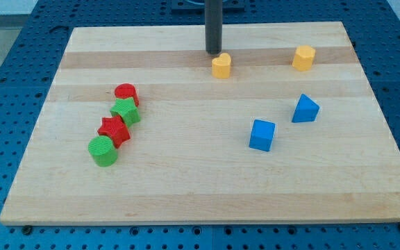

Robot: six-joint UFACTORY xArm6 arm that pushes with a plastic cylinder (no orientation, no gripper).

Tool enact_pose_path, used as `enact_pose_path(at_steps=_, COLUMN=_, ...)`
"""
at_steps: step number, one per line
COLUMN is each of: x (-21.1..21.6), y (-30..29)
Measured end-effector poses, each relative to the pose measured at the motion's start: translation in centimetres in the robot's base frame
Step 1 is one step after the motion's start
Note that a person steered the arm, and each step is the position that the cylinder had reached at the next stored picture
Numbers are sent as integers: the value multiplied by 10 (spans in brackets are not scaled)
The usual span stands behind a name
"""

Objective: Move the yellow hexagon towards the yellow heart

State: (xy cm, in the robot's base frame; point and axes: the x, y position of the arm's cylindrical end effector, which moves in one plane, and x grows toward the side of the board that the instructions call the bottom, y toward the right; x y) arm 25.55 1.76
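Note:
The yellow hexagon sits near the view's top right of the wooden board. The yellow heart sits at the view's top centre, well to the left of the hexagon. My tip is at the lower end of the dark rod, just above and slightly left of the yellow heart, close to it or touching it. The tip is far to the left of the yellow hexagon.
A blue cube and a blue triangular block lie right of centre. On the left, a diagonal row holds a red cylinder, a green star, a red star and a green cylinder.

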Motion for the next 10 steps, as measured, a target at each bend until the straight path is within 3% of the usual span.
enact_pose_path(at_steps=1, x=-32, y=60)
enact_pose_path(at_steps=2, x=-35, y=122)
enact_pose_path(at_steps=5, x=2, y=194)
enact_pose_path(at_steps=6, x=30, y=189)
enact_pose_path(at_steps=8, x=94, y=121)
enact_pose_path(at_steps=10, x=86, y=171)
